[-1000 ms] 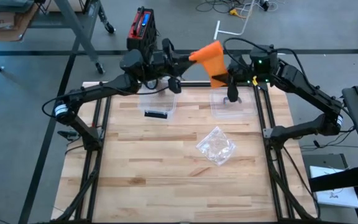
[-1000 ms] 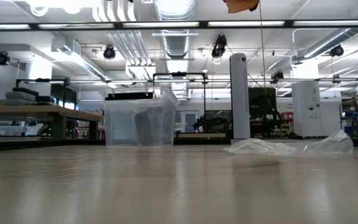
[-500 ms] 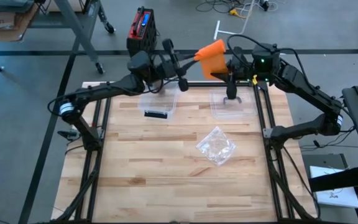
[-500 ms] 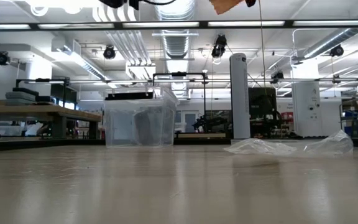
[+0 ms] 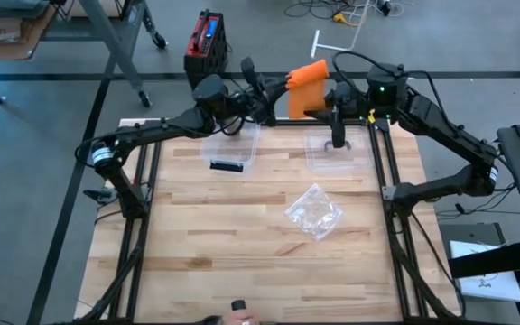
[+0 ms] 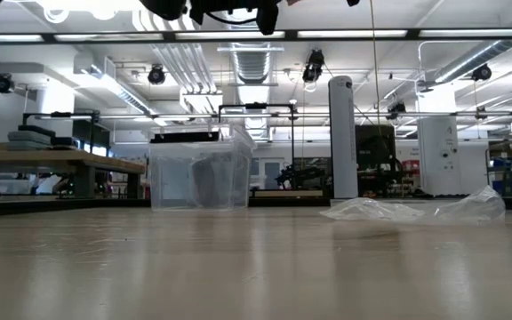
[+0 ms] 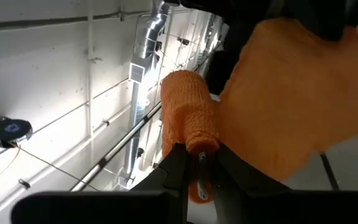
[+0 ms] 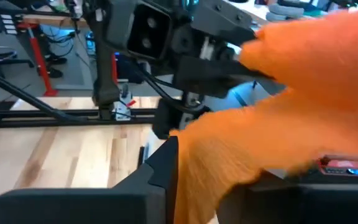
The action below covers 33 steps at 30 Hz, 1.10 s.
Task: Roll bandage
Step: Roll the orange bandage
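Item one, my left gripper (image 7: 199, 167): fingers drawn narrow and pinched on the rolled end of the orange bandage (image 7: 188, 118), the roll standing up out of the fingertips, held high above the far edge of the table (image 5: 242, 244). In the high view that gripper (image 5: 276, 93) sits just left of the cloth's loose sheet. Item two, my right gripper (image 5: 325, 102): raised at the same far edge, just right of the bandage (image 5: 306, 86); the loose orange sheet drapes across its fingers (image 8: 160, 168) in the right wrist view, and they stand slightly open and are closing, but I cannot tell whether they grip the cloth. Item three, the bandage itself: airborne between the two grippers, well above the boards, one end rolled, the rest hanging flat. Item four, below the left arm: a clear bin (image 5: 231, 149) with a dark object inside, near the far edge; in the low view it (image 6: 198, 173) stands upright. Item five, below the right gripper: a second clear tray (image 5: 337, 152), close to the right rail. Item six: a crumpled clear plastic bag (image 5: 314, 212) lying mid-table, well apart from both containers. Item seven: the near half of the wooden top is bare planks, open room between the side rails.
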### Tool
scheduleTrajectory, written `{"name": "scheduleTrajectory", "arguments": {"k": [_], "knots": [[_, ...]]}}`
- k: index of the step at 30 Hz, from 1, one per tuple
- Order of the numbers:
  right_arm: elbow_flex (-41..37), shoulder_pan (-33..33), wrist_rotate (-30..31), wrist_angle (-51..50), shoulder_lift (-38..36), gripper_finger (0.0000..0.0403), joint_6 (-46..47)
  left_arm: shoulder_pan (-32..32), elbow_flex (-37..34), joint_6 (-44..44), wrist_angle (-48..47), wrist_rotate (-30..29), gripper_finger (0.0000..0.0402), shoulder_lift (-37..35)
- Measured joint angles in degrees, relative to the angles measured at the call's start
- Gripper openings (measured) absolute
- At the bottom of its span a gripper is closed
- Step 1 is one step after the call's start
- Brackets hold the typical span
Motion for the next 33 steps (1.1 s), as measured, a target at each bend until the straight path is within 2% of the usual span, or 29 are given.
{"name": "scheduleTrajectory", "arguments": {"k": [7, 13, 18, 29, 33], "knots": [[0.57, 1.03, -4.02, 1.54, -0.26, 0.0006, -0.12, -0.02, 0.0, 0.36, -5.27, 0.12, 0.0035, -1.38], [1.7, 0.99, -4.19, -1.59, -0.76, 0.0001, -0.02, 0.63, 0.02, -4.31, -7.31, 1.42, 0.0031, -3.37], [1.7, 1.02, -8.55, -3.36, -0.74, 0.0001, 0.81, 3.16, 0.09, -7.94, -6.92, 3.25, 0.0031, -4.44], [1.77, 1.3, -8.23, 12.48, 0.4, 0.0, 7.44, 2.94, 0.09, -9.79, -8.57, 5.18, 0.003, -1.32], [1.77, 1.32, -2.76, 14.74, 0.88, 0.0, 7.78, 1.87, 0.07, -10.9, -8.98, 5.22, 0.0032, -0.68]]}}
